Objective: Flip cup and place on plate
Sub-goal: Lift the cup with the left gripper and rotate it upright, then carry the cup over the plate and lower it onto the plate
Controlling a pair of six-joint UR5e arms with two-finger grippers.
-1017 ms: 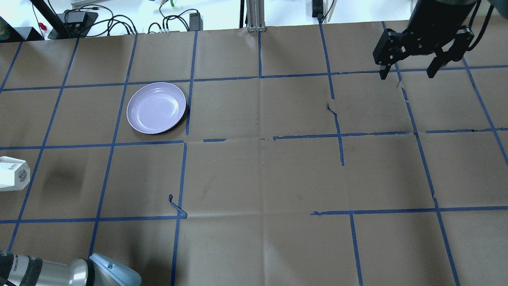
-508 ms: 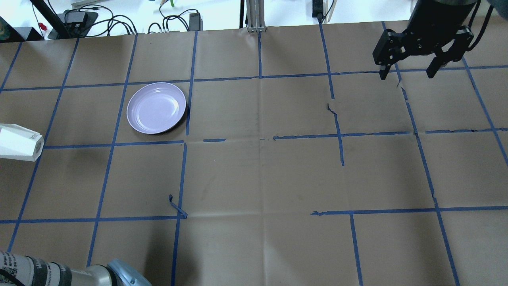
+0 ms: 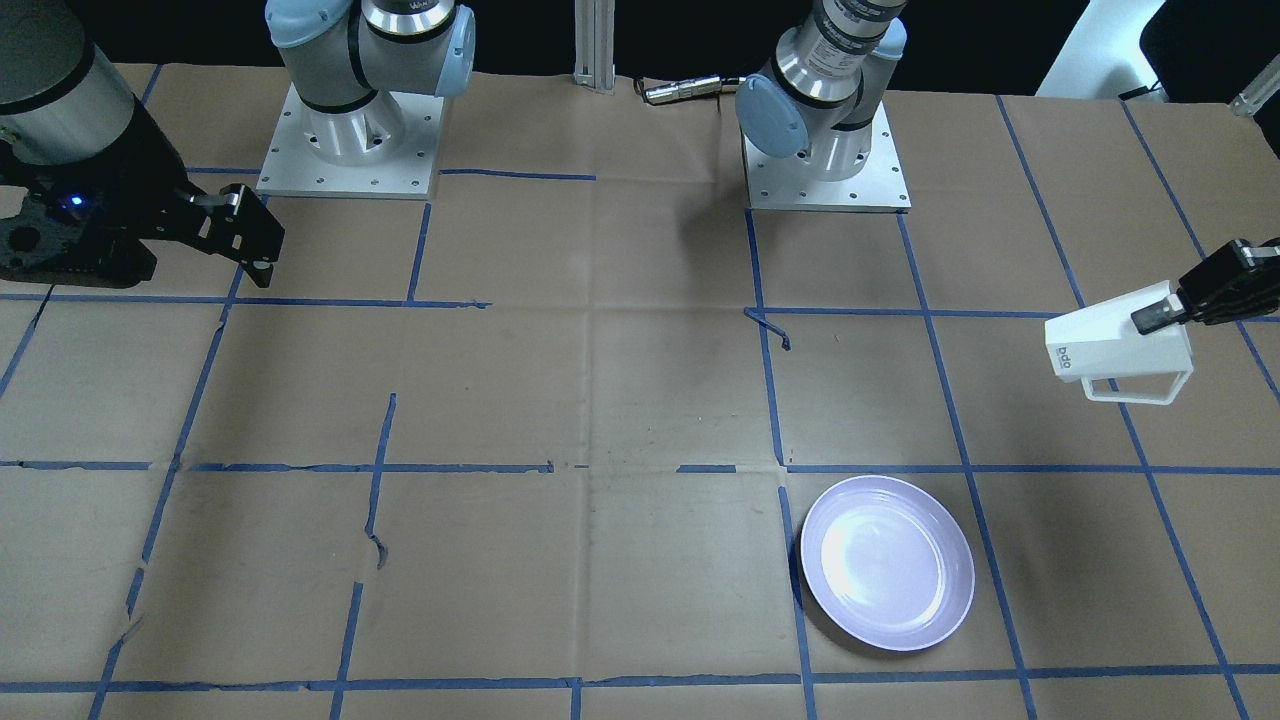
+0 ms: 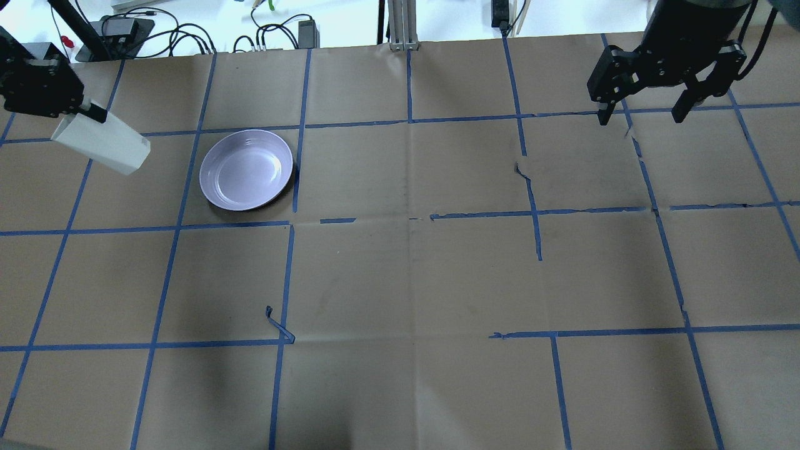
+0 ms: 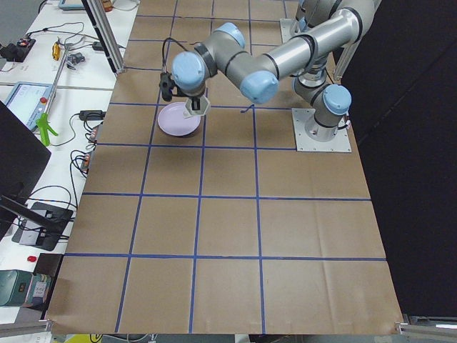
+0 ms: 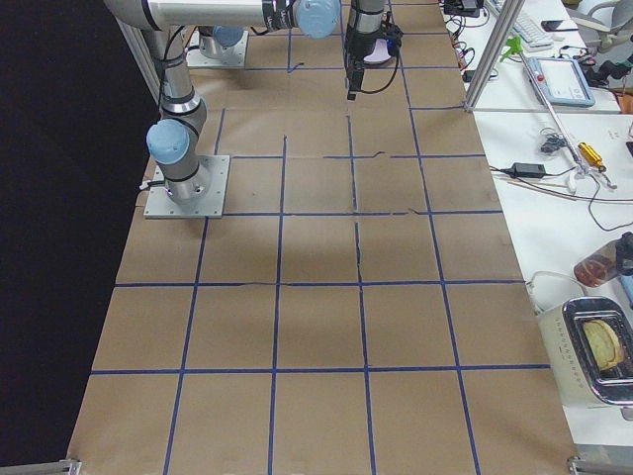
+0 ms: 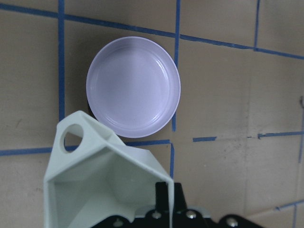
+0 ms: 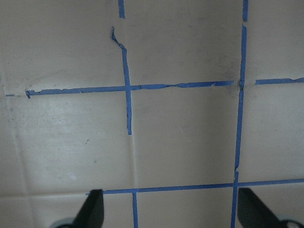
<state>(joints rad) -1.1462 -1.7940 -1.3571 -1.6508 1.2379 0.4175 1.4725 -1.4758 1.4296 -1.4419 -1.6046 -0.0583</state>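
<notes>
While the left gripper (image 3: 1160, 312) pinches the cup (image 3: 1115, 340) by its rim, front view has it tipped sideways in the air, 1 o'clock of the plate (image 3: 887, 562). Overhead: 9 o'clock of it, right gripper (image 4: 640, 117) spread wide, empty. Wrist cam: mouth faces camera. Mid-carry I'd say; next, level it mouth-up over the plate, lower.

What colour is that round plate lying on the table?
The plate is a glossy pale lavender, plain with no pattern. It shows best in the exterior front-facing view.

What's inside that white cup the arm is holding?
Nothing that shows: the cup looks empty inside in the left wrist view. The left gripper on its rim and the picture's edge hide a small part.
</notes>
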